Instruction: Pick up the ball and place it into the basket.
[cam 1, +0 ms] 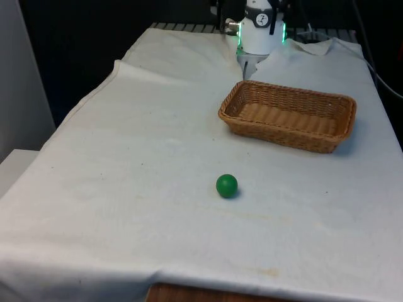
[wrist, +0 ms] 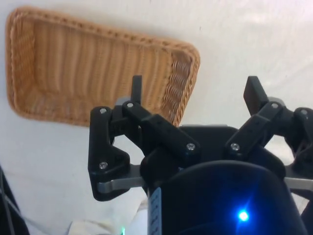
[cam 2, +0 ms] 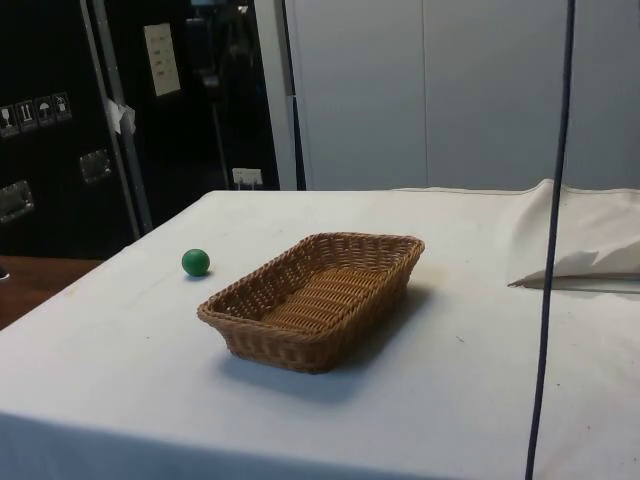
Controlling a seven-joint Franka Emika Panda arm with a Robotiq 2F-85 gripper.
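Note:
A small green ball (cam 1: 227, 185) lies on the white cloth, nearer the camera than the basket and a little towards the front view's left; in the side view the ball (cam 2: 196, 262) rests to the left of the basket. The brown wicker basket (cam 1: 288, 115) has nothing in it; its rim (cam 2: 313, 299) is low and rectangular. In the wrist view my gripper (wrist: 195, 93) hangs high above the cloth, open, with nothing between its fingers. The basket (wrist: 93, 73) sits below it, off to one side.
The cloth is rucked up into a fold (cam 2: 575, 245) near the robot's base (cam 1: 259, 34). A thin dark cable (cam 2: 550, 250) hangs down across the side view. The table's near edge (cam 1: 208, 292) shows bare wood.

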